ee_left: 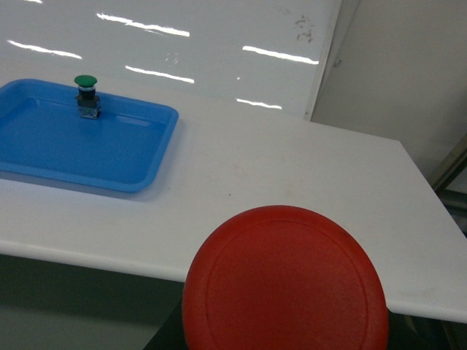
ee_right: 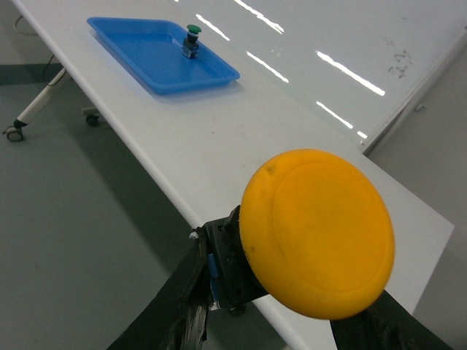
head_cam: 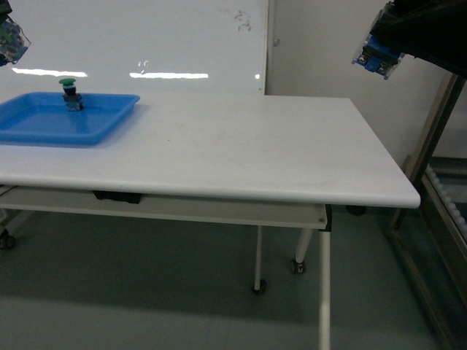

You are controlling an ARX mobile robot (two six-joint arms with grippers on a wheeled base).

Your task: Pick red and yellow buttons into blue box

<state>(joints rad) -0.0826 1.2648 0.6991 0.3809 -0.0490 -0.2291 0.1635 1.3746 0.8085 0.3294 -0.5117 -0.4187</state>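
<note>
Long white rectangular surface (head_cam: 241, 149) on castered legs, standing against a white board wall (head_cam: 146, 44); grey floor (head_cam: 146, 292) below.

Shallow flat blue plastic tray (head_cam: 44, 124) sits at the far left end of the surface. In it, near its back edge, one green-capped push-button switch (head_cam: 69, 93) stands upright on a black body. The tray holds nothing else that can be seen.

Red mushroom-cap push button (ee_left: 284, 281): fills the lower centre of the left wrist view, cap face turned toward the camera, held off the near edge of the surface. Its body is hidden behind the cap.

Yellow mushroom-cap push button (ee_right: 317, 233): fills the lower right of the right wrist view, cap toward the camera, black body (ee_right: 230, 262) showing behind it at left. It hangs off the surface's near edge, above the floor.

Left claw (head_cam: 11, 40): only a small piece shows at the upper left corner of the head view, raised well above the tray. Fingers hidden; by the wrist view it has the red button in its hold.

Right claw (head_cam: 379, 55): raised at the upper right of the head view, above the surface's right end. Dark fingers (ee_right: 182, 306) flank the yellow button's body and grip it.
</note>
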